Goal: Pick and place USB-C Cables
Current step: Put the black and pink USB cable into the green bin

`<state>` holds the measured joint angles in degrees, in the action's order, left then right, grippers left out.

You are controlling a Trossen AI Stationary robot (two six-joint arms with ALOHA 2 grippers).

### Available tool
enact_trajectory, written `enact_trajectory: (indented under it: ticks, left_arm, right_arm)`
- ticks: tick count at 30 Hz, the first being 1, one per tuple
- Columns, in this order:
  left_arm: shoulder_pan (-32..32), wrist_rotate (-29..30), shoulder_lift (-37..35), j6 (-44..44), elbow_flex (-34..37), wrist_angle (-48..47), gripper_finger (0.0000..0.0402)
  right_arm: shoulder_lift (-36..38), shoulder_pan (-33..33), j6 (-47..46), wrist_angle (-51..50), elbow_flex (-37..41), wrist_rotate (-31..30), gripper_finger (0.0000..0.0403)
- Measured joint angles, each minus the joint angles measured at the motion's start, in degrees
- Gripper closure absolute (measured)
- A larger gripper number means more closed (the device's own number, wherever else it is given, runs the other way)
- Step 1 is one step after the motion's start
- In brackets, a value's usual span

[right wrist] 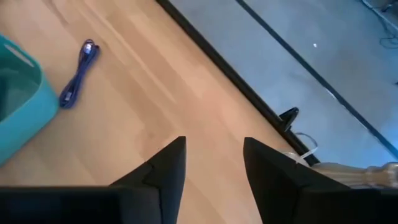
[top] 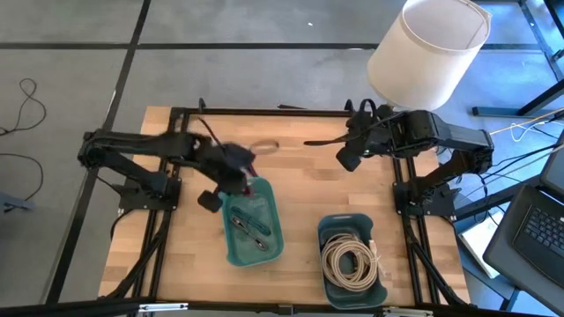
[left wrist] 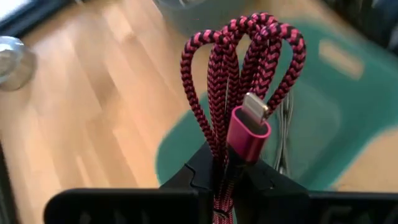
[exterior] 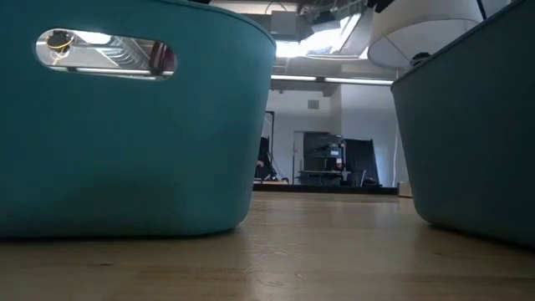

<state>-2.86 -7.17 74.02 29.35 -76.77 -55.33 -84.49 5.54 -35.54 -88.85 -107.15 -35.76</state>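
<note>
1. The magenta braided cable (left wrist: 239, 81) is bunched in loops, pinched in my left gripper (left wrist: 225, 180) above the left teal tray (top: 275, 238).
2. Cream coiled cables (top: 351, 261) fill the right teal tray (top: 330, 227).
3. My right gripper (right wrist: 214, 171) hovers spread and empty over the table's (top: 308, 189) far edge; a purple cable (right wrist: 79, 74) lies on the wood.

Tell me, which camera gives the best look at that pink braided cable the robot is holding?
The left wrist view: the magenta cable fills it, folded in loops, clamped in the left gripper, its plug showing. The high view shows only a small blurred red patch over the left teal tray. The low and right wrist views miss it.
</note>
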Motion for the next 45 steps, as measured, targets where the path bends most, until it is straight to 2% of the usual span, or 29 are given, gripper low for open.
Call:
enact_trajectory:
  ticks: [4,15,20,29,34,40,45]
  left_arm:
    - [-3.6,3.6,4.3,3.6,0.0,-2.4,0.0381]
    - [-9.5,0.0,16.9,7.5,0.0,-1.1,0.0381]
    - [-10.7,2.7,22.2,9.8,0.0,1.5,0.0381]
    - [-11.0,6.4,32.8,12.8,0.0,0.5,0.0381]
    - [-11.1,7.5,34.6,9.6,-0.1,0.7,0.0379]
    - [-11.1,5.9,34.4,5.6,0.0,0.7,0.0326]
    - [-11.4,6.9,33.1,3.4,0.0,0.3,0.0285]
  right_arm:
    - [0.0,0.0,0.0,-0.1,0.0,-0.7,0.0248]
    - [0.0,0.0,0.0,-0.1,0.0,-0.7,0.0249]
    - [0.0,0.0,0.0,-0.1,0.0,-0.7,0.0249]
    - [0.0,0.0,1.0,-0.3,0.0,-0.3,0.0249]
    - [0.0,0.0,1.4,-0.4,0.0,-0.2,0.0249]
    - [0.0,0.0,1.5,-0.3,0.0,-0.4,0.0249]
    - [0.0,0.0,1.5,-0.3,0.0,-0.5,0.0249]
